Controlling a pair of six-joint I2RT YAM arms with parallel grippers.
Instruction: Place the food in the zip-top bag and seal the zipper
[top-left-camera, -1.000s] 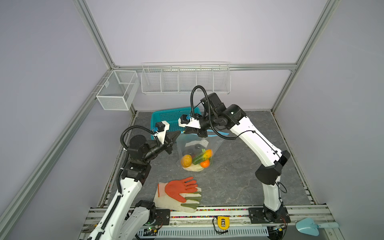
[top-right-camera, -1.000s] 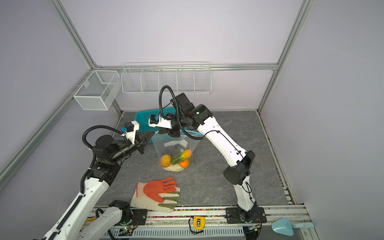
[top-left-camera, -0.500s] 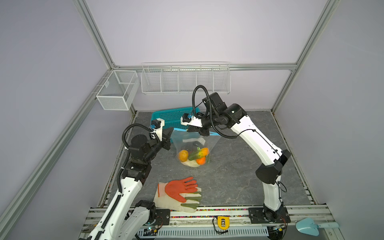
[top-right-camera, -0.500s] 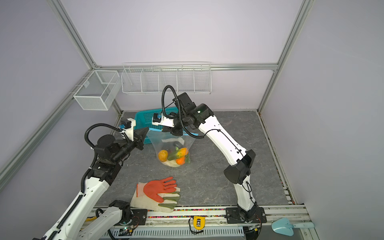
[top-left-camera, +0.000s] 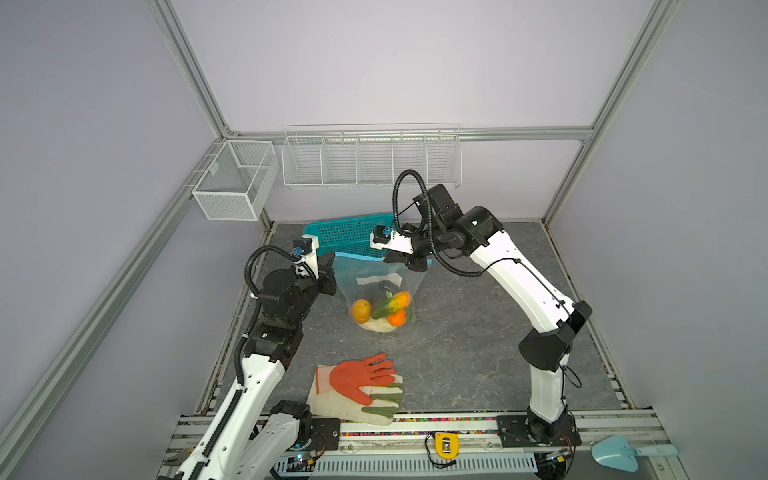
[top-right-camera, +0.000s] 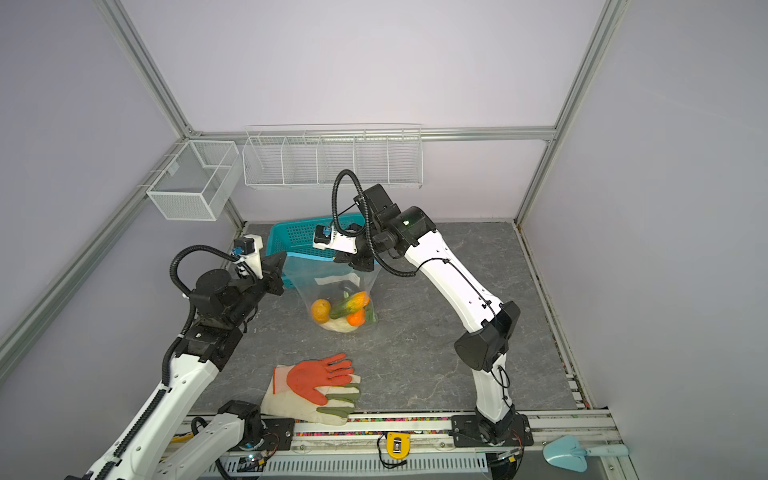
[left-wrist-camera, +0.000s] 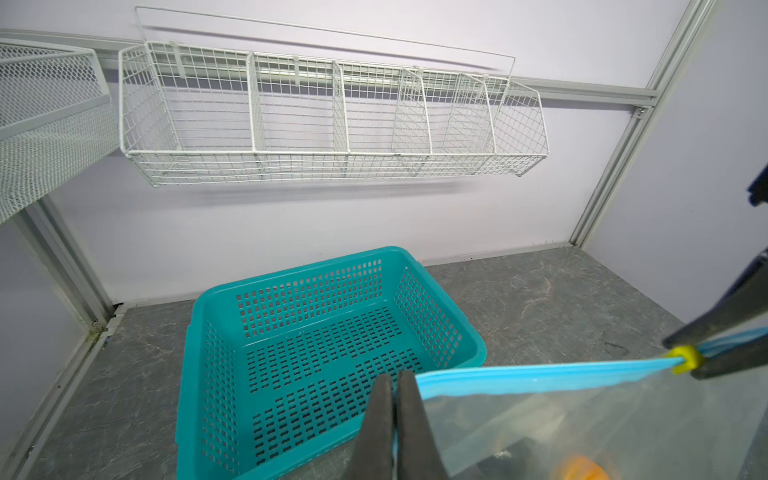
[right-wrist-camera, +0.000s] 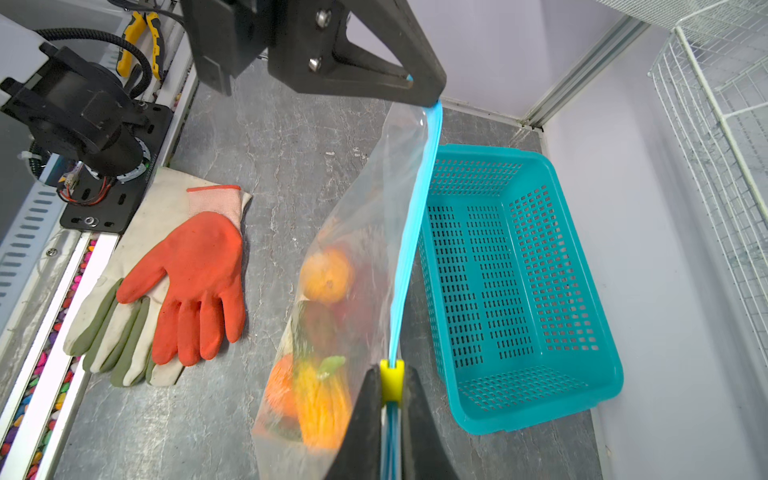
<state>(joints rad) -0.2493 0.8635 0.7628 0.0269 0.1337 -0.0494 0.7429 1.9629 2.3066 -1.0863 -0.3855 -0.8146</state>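
The clear zip-top bag (top-left-camera: 376, 282) hangs above the table between my two grippers in both top views, bottom sagging toward the floor. The food (top-left-camera: 382, 311), orange, yellow, green and pale pieces, lies piled in its bottom (top-right-camera: 343, 311) and looks blurred. The light blue zipper (left-wrist-camera: 540, 374) runs taut from one gripper to the other. My left gripper (left-wrist-camera: 395, 378) is shut on the bag's corner at one end of the strip. My right gripper (right-wrist-camera: 391, 374) is shut on the zipper at its yellow slider (right-wrist-camera: 391, 369), near the other end.
A teal perforated basket (top-left-camera: 345, 235) stands just behind the bag. A pair of orange-and-white gloves (top-left-camera: 357, 388) lies near the front edge. White wire baskets (top-left-camera: 370, 160) hang on the back wall. A yellow tool (top-left-camera: 445, 444) sits on the front rail.
My left gripper has pulled to the left and a little back, drawing the zipper edge taut. The bag has lifted slightly and the food in it has shifted. The right gripper has moved a little to the right.
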